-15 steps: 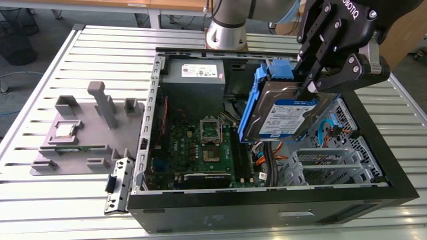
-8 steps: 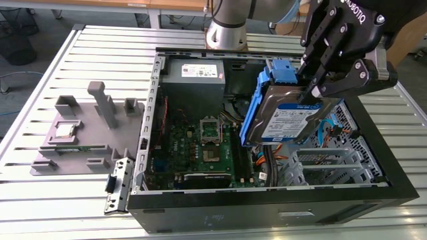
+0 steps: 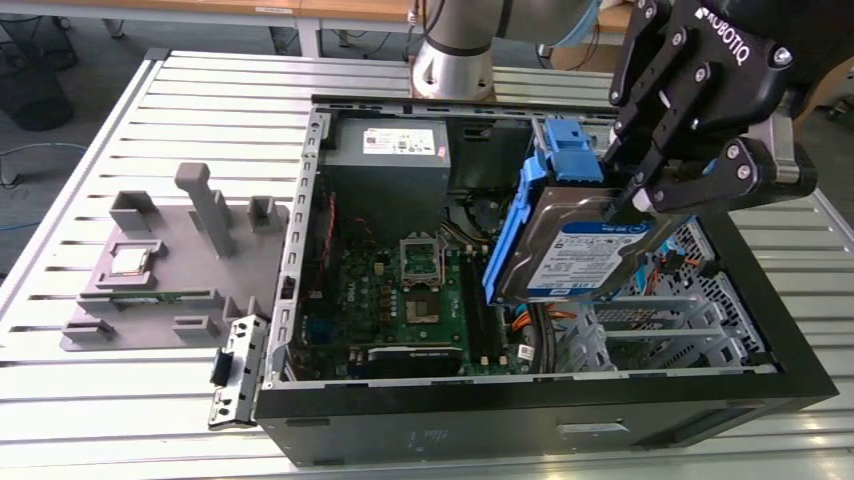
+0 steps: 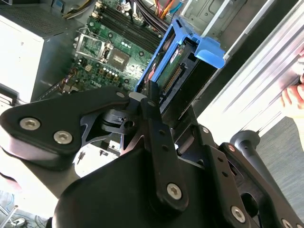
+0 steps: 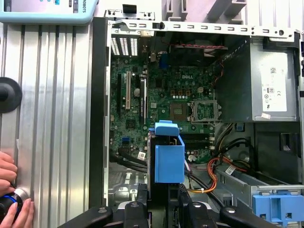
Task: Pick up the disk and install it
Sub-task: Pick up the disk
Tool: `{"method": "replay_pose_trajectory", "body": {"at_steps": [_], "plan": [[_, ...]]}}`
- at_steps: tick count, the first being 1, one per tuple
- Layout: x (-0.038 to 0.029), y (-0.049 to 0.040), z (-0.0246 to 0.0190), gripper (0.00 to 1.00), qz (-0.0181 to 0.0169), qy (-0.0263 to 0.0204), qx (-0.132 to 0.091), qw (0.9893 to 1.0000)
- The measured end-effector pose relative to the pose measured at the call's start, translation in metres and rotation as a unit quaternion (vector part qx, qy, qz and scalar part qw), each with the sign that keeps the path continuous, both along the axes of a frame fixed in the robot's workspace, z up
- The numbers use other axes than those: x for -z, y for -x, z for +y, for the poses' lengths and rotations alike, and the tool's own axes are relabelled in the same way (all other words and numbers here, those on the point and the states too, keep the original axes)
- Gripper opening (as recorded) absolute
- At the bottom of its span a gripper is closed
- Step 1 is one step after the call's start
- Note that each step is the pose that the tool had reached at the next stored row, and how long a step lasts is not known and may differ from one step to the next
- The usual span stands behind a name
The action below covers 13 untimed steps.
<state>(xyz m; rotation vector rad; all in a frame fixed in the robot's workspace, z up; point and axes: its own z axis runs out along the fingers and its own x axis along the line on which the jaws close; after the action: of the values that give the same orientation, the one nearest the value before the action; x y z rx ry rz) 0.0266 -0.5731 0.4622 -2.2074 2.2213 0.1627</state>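
While the gripper (image 3: 630, 200) is clenched on the disk (image 3: 585, 258), gripping its upper end, the disk hangs tilted over the open case (image 3: 534, 402), above the cage (image 3: 674, 330) at the exterior view's right, clear of the motherboard (image 3: 400, 290) below. Its blue bracket (image 3: 514, 225) faces the case interior. A hand (image 5: 12, 198) rests on the table (image 5: 52, 118) beside the case.

Robotics lab bench set up for computer assembly.
An opened PC case (image 3: 534, 425) sits on a slatted aluminium table (image 3: 120, 400). Behind the case rises a robot arm's base (image 3: 454, 55), beside the case stands a grey parts fixture (image 3: 180, 272), and beyond it are desks (image 3: 354, 8) on a grey floor (image 3: 100, 40).
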Motion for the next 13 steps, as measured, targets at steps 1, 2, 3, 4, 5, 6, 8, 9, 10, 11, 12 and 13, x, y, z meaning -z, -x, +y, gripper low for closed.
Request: {"method": "replay_pose_trajectory", "body": {"at_steps": [1,2,3,4,5,6,8,9,10,11,12,13], "plan": [[0.0,-0.0001,-0.0013,0.35,0.0,0.0,0.0,1.0],[0.0,-0.0002,-0.0028,0.35,0.0,0.0,0.0,1.0],[0.0,-0.0003,-0.0041,0.35,0.0,0.0,0.0,1.0],[0.0,-0.0003,-0.0055,0.35,0.0,0.0,0.0,1.0],[0.0,-0.0004,-0.0069,0.35,0.0,0.0,0.0,1.0],[0.0,-0.0005,-0.0084,0.35,0.0,0.0,0.0,1.0],[0.0,-0.0007,-0.011,0.35,0.0,0.0,0.0,1.0],[0.0,-0.0008,-0.0123,0.35,0.0,0.0,0.0,1.0],[0.0,-0.0009,-0.0135,0.35,0.0,0.0,0.0,1.0],[0.0,-0.001,-0.0146,0.35,0.0,0.0,0.0,1.0],[0.0,-0.0012,-0.0154,0.35,0.0,0.0,0.0,1.0],[-0.0001,-0.0014,-0.016,0.35,0.0,0.0001,0.0,1.0]]}}
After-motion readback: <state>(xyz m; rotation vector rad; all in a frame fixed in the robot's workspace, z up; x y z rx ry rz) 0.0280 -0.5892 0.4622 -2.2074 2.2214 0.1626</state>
